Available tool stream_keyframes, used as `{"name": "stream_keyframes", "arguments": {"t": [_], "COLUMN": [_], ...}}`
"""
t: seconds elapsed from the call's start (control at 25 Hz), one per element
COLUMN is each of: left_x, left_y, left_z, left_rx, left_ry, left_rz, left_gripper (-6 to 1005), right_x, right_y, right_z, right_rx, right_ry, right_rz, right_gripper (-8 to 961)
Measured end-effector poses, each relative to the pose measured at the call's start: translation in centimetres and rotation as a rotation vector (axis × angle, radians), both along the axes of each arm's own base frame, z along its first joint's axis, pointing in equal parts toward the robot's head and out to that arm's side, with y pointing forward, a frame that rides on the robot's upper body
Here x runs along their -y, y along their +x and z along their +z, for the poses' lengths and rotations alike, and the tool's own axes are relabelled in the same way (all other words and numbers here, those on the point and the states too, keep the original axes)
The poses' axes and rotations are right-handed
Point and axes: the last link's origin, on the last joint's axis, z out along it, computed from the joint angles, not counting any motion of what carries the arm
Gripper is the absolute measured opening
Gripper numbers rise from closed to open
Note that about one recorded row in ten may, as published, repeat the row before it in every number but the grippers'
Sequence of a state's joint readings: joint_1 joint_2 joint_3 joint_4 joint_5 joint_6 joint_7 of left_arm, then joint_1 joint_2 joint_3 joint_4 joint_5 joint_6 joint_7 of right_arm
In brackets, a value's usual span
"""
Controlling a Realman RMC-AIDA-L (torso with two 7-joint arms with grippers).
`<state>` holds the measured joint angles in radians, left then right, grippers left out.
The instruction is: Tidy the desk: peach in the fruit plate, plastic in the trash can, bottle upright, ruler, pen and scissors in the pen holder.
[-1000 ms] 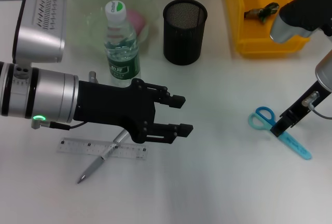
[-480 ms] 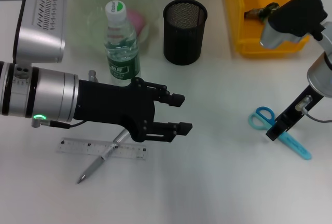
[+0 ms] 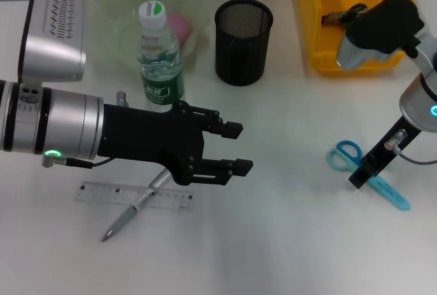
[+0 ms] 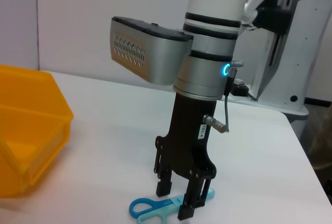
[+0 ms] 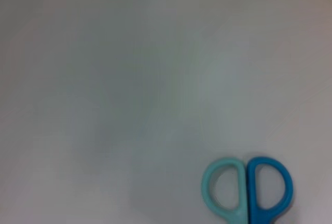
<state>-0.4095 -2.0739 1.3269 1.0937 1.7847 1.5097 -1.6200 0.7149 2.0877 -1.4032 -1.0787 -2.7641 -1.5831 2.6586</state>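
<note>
**Right arm swings left over the scissors**

Since a second ago the right arm's upper body has swung left, and its pincer [image 3: 360, 175] has crept slightly left over the scissors. On the left, the left pincer [image 3: 235, 149] hovers part open above the desk [image 3: 287, 240], just right of the ruler [image 3: 134, 195] and the pen [image 3: 133, 206] crossing it. On the right, the right pincer straddles the scissors [image 3: 369, 172] at their middle, fingers parted, tips at the desk.
</note>
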Motion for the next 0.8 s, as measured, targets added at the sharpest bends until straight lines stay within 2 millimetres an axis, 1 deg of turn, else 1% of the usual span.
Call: {"name": "stream_keyframes", "arguments": {"t": [0.32, 0.52, 0.76, 0.8], "left_x": [-0.05, -0.1, -0.16, -0.17], "left_y": [0.02, 0.01, -0.01, -0.01], "left_z": [0.01, 0.05, 0.12, 0.12], "left_rx": [0.0, -0.001, 0.0, 0.0], "left_ry": [0.002, 0.004, 0.008, 0.009], "left_rz": [-0.001, -0.001, 0.001, 0.002], "left_gripper": [592, 592, 592, 592], "right_x": [0.04, 0.02, 0.03, -0.01], "right_y": [-0.02, -0.01, 0.2, 0.24], "right_z": [-0.17, -0.21, -0.26, -0.29], "right_rx": [0.006, 0.008, 0.015, 0.015], "right_ry": [-0.002, -0.003, -0.007, -0.007], "right_rz": [-0.003, 0.0, -0.006, -0.006], "right_gripper": [571, 517, 361, 363]}}
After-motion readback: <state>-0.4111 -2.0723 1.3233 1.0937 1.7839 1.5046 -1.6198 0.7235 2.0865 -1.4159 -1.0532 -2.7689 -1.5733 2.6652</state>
